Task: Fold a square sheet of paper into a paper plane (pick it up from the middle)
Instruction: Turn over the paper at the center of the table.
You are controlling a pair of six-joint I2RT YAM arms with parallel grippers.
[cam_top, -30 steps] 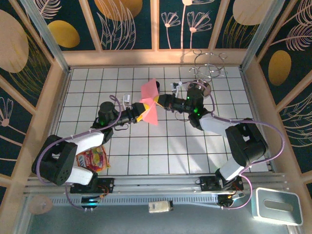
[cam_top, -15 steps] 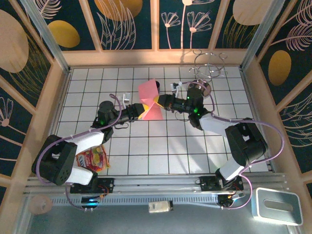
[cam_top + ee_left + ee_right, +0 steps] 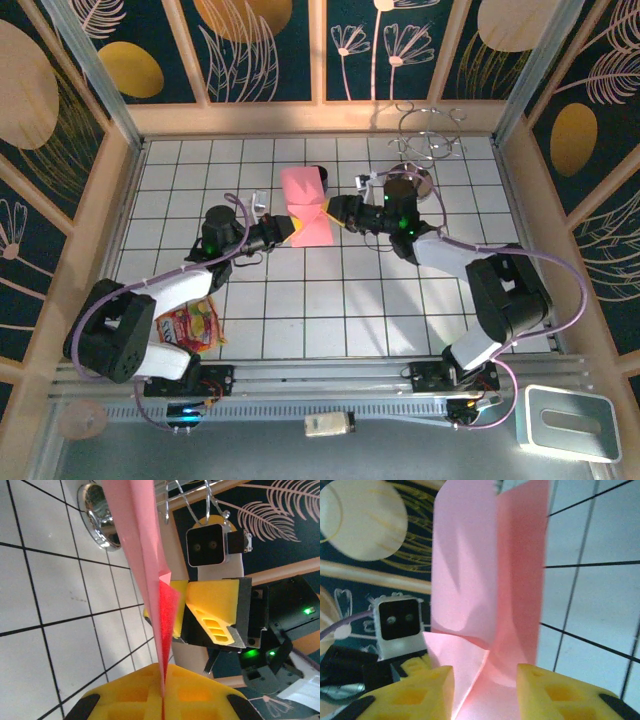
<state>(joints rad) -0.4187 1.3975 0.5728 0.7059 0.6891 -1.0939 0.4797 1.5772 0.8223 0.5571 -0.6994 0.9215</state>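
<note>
The folded pink paper plane (image 3: 305, 206) hangs above the tiled table between both arms. My left gripper (image 3: 286, 232) comes from the left and is shut on its lower edge. In the left wrist view the yellow pads (image 3: 130, 700) press together on the thin paper edge (image 3: 150, 575), which runs up from them. My right gripper (image 3: 335, 212) faces it from the right. In the right wrist view its jaws (image 3: 485, 685) stand apart, with the paper's flaps (image 3: 480, 575) loose in the gap. The right gripper's yellow finger (image 3: 215, 607) also sits just beside the paper.
A wire rack (image 3: 425, 140) on a shiny round base (image 3: 97, 517) stands at the back right. A snack packet (image 3: 190, 325) lies by the left arm's base, a small white object (image 3: 260, 203) beside the left wrist, and a grey box (image 3: 570, 420) off the table's near right corner.
My left gripper has closed onto the paper and my right gripper has opened off it. The paper has turned flatter toward the camera and stayed in about the same place.
</note>
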